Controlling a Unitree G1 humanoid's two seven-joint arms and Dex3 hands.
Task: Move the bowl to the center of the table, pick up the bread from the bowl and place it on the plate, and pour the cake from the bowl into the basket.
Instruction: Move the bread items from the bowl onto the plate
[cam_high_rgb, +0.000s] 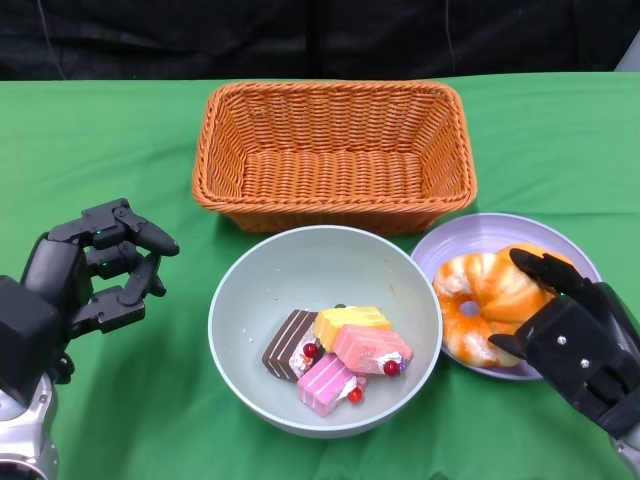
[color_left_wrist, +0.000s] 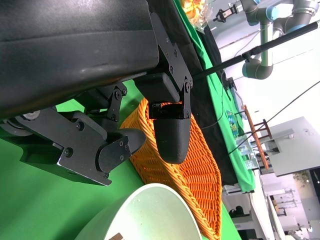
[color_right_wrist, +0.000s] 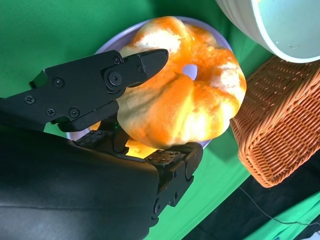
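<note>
A: Green cloth covers the surface (cam_high_rgb: 100, 130). The left hand (cam_high_rgb: 95, 270) hovers left of the bowl (cam_high_rgb: 245, 300), fingers (cam_high_rgb: 150, 240) curled loosely and apart, holding nothing.

B: And the right hand (cam_high_rgb: 570, 335)?

A: It lies over the near right part of the lilac plate (cam_high_rgb: 470, 235), its fingers around the bread (cam_high_rgb: 480, 295), which sits on the plate.

B: Is it gripping?

A: The right wrist view shows what the head view hides: one finger lies across the top of the bread and the others stand apart from it, so it isn't holding the bread.

B: The cake?

A: The cake pieces (cam_high_rgb: 335, 355) lie in the bowl, toward its near side. The bowl sits mid-surface, just in front of the wicker basket (cam_high_rgb: 335, 150), and the plate's rim touches the bowl's right side.

B: Room to move?

A: Open green cloth lies left of the bowl, around the left hand. The left wrist view shows the bowl's rim beside the basket's wall.
</note>
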